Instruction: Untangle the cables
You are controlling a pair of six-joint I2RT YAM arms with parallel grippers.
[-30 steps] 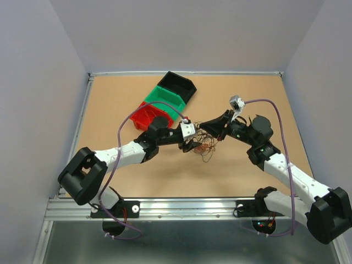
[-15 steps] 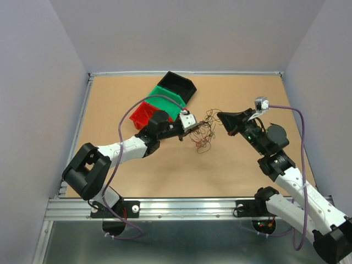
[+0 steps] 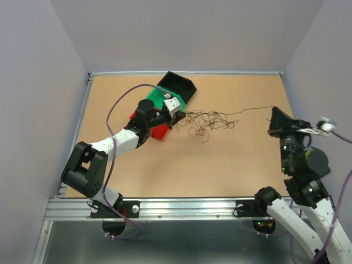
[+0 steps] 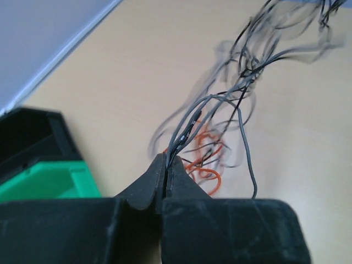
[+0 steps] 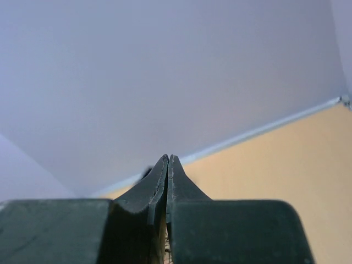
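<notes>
1. Between your two pincers, the cables (image 3: pixel 206 122) spread in a loose curly clump over the table (image 3: pixel 231 165), just beyond the left pincer (image 3: pixel 182 115) and well apart from the right pincer (image 3: pixel 273 111).
2. Your left pincer is squeezed fully closed, gripping several dark strands at its tips.
3. Your right pincer is closed tip to tip; one thin black strand runs straight from the clump to it.
4. Beside your left pincer sit the red bin (image 3: pixel 160 131), green bin (image 3: pixel 158 97) and black bin (image 3: pixel 179 85).

Left hand (image 3: pixel 183 114), right hand (image 3: pixel 273 109) farther apart; cables (image 3: pixel 206 121) outstretched.
</notes>
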